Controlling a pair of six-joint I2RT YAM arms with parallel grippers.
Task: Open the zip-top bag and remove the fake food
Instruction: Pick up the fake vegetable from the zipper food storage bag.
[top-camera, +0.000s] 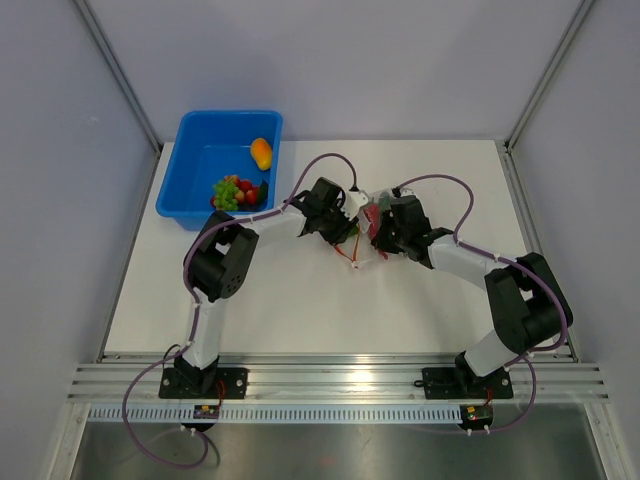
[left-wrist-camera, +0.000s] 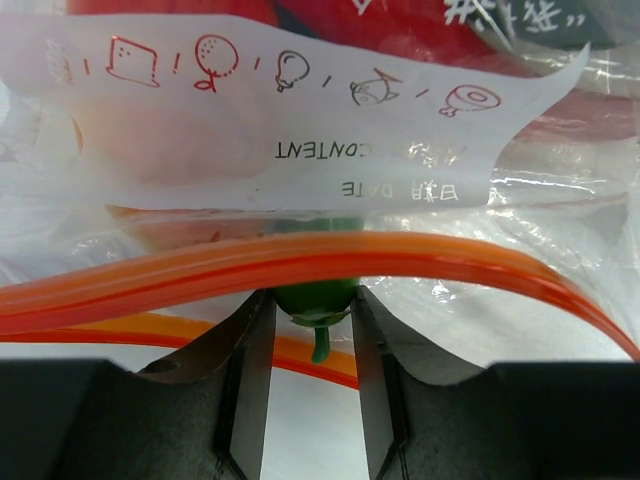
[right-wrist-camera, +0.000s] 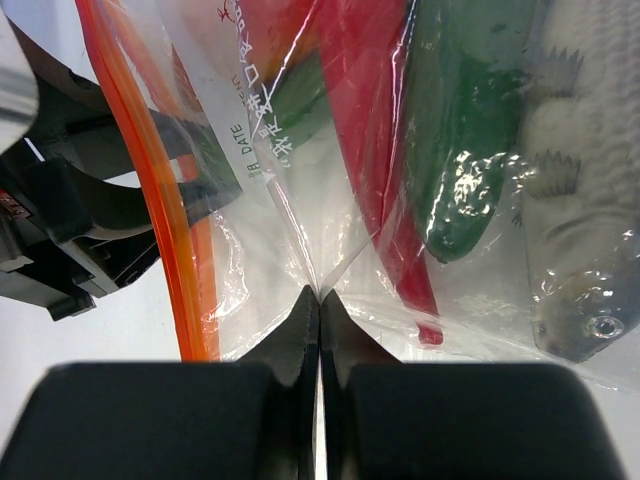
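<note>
The zip-top bag (top-camera: 371, 212) hangs between both grippers above the table's middle. In the left wrist view its orange zip strip (left-wrist-camera: 300, 255) arches across, with the white label (left-wrist-camera: 300, 110) behind it. A green piece of fake food (left-wrist-camera: 318, 297) with a short stem sits in the bag's mouth, and my left gripper (left-wrist-camera: 312, 312) has a finger against each side of it. My right gripper (right-wrist-camera: 319, 295) is shut on a fold of the clear bag (right-wrist-camera: 300, 200). Inside the bag lie a grey fish (right-wrist-camera: 580, 200), a green cucumber (right-wrist-camera: 455, 150) and a red piece (right-wrist-camera: 375, 140).
A blue tub (top-camera: 190, 160) stands at the back left of the white table (top-camera: 300, 310). It holds an orange oval piece (top-camera: 261, 152), green grapes (top-camera: 227, 192) and red pieces (top-camera: 246, 189). The left arm's elbow (top-camera: 220, 265) rises near the tub.
</note>
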